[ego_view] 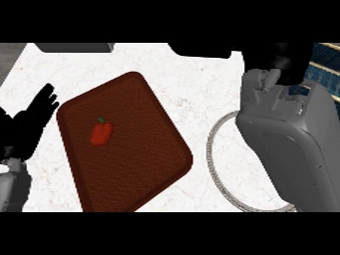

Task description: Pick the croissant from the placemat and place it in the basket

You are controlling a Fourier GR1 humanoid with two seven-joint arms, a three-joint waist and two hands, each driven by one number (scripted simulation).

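Basket (214, 144): rim visible, interior partly hidden under right forearm (297, 144). Placemat (135, 159) carries a red pepper (101, 132); croissant cannot be made out. Left hand (21, 127) spread wide at the left edge of the white marbled counter (194, 84). Right hand (281, 62): state cannot be told.

Pepper (101, 132) on the placemat (132, 164), right of the fingers (44, 102) of the left hand (14, 132); basket (215, 144) farther right beside the placemat, partly beneath the right forearm (297, 144).
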